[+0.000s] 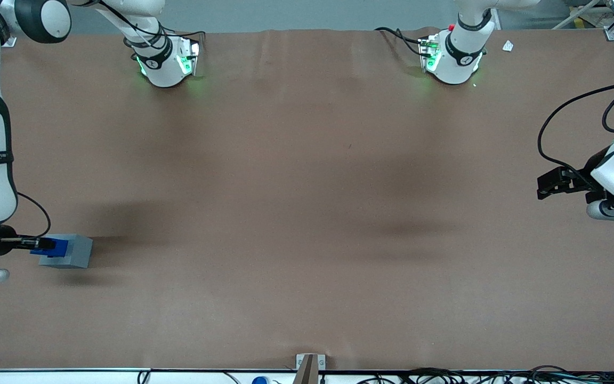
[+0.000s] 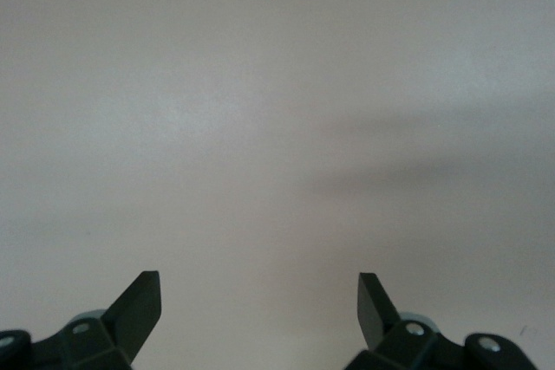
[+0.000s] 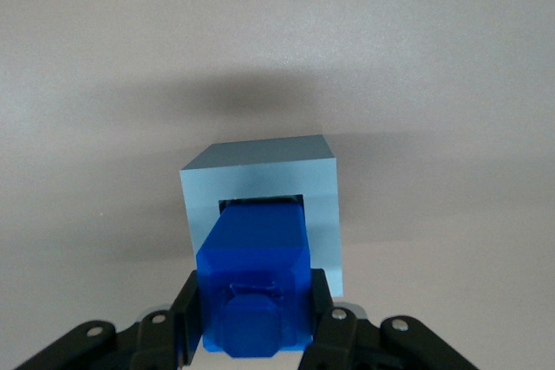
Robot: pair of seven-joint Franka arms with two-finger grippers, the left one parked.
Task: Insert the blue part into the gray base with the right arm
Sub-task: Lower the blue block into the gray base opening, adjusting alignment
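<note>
The gray base (image 1: 70, 253) stands on the brown table near the working arm's end. My right gripper (image 1: 46, 244) is directly above it, shut on the blue part (image 1: 57, 247). In the right wrist view the blue part (image 3: 256, 279) is clamped between both black fingers (image 3: 189, 314), and its lower end reaches into the square socket in the top of the gray base (image 3: 260, 181). How deep it sits in the socket is hidden.
The two arm bases (image 1: 166, 61) stand at the table edge farthest from the front camera. A small mount (image 1: 309, 365) sits at the nearest edge. The table (image 1: 307, 213) is bare brown surface elsewhere.
</note>
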